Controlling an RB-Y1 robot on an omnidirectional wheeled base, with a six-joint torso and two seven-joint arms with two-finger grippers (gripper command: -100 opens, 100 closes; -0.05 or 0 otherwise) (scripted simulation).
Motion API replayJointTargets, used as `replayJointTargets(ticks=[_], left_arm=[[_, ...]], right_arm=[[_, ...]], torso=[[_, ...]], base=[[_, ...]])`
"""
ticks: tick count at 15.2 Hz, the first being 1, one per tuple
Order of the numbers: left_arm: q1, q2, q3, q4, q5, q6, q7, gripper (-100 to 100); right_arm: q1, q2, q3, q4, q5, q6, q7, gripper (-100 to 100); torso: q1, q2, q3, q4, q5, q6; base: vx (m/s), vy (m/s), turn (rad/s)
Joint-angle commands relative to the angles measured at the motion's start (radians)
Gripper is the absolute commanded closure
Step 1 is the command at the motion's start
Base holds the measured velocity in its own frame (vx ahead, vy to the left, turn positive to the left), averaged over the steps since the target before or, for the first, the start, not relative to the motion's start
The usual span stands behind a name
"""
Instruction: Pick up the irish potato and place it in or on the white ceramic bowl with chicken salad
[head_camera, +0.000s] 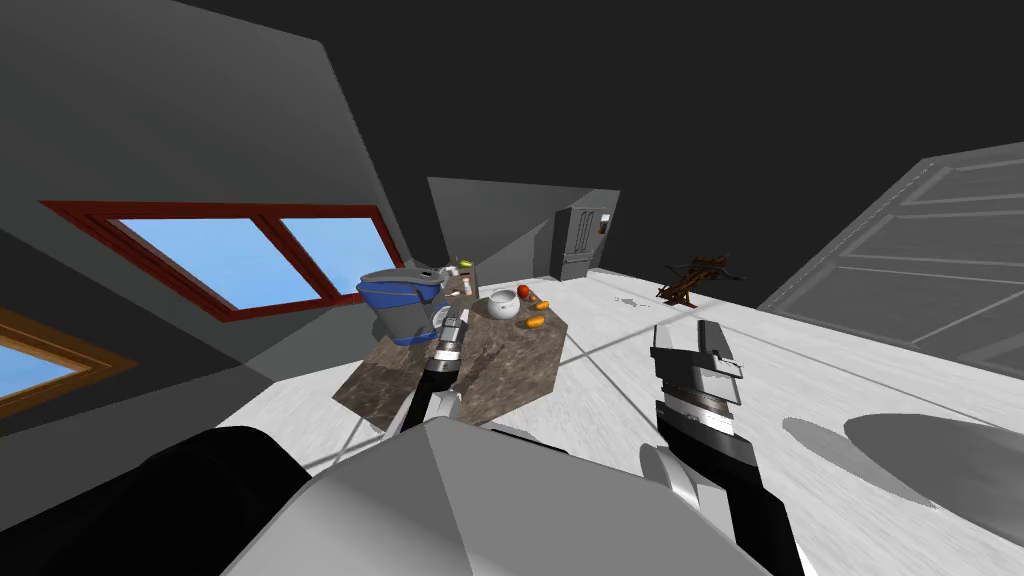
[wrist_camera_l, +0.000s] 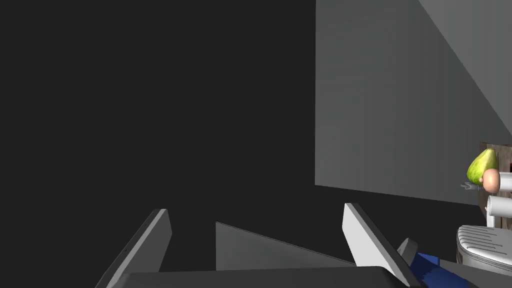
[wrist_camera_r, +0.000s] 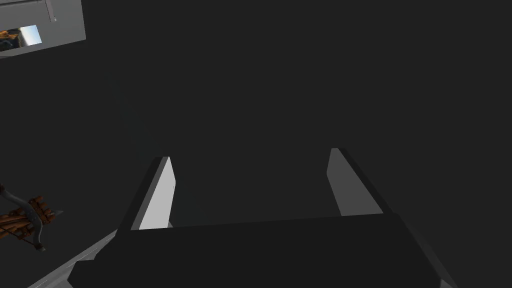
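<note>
The right forearm (head_camera: 748, 500) was a black tube with a ribbed silver-grey wrist band. The right gripper (wrist_camera_r: 252, 187) and left gripper (wrist_camera_l: 257, 235) were dark boxes bearing thin, pale grey blade fingers.

Mottled brown stone-look tabletop (head_camera: 500, 375) by the left claw (wrist_camera_l: 255, 207), glossy white bowl (head_camera: 503, 305) beyond it, matt blue bin (head_camera: 400, 300) just beside it, rough brown wooden thing (wrist_camera_r: 22, 220) well beyond the right claw (wrist_camera_r: 249, 153), matt grey fingers (wrist_camera_r: 157, 200)
</note>
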Motion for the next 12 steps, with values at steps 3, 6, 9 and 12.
replayJointTargets(ticks=[3,6,9,12], left_arm=[[-0.004,0.068,0.026,0.004,0.01,0.045,0.016,-100],[-0.009,0.101,0.054,0.008,0.021,0.093,0.034,-100],[-0.015,0.129,0.091,0.014,0.036,0.156,0.056,-100],[-0.023,0.15,0.135,0.021,0.053,0.232,0.083,-100]], right_arm=[[0.0,0.0,0.0,0.0,0.0,0.0,0.0,0],[0.0,0.0,0.0,0.0,0.0,0.0,0.0,0],[0.0,0.0,0.0,0.0,0.0,0.0,0.0,0],[0.0,0.0,0.0,0.0,0.0,0.0,0.0,0]], torso=[[-0.001,0.0,0.0,0.0,0.0,0.0],[-0.004,-0.001,0.0,0.0,-0.001,0.001],[-0.005,-0.002,-0.001,0.0,-0.001,0.001],[-0.005,-0.001,-0.001,0.0,-0.001,0.0]], base=[[0.003,-0.023,-0.083],[0.011,-0.065,-0.157],[0.024,-0.064,-0.156],[0.013,-0.068,-0.148]])
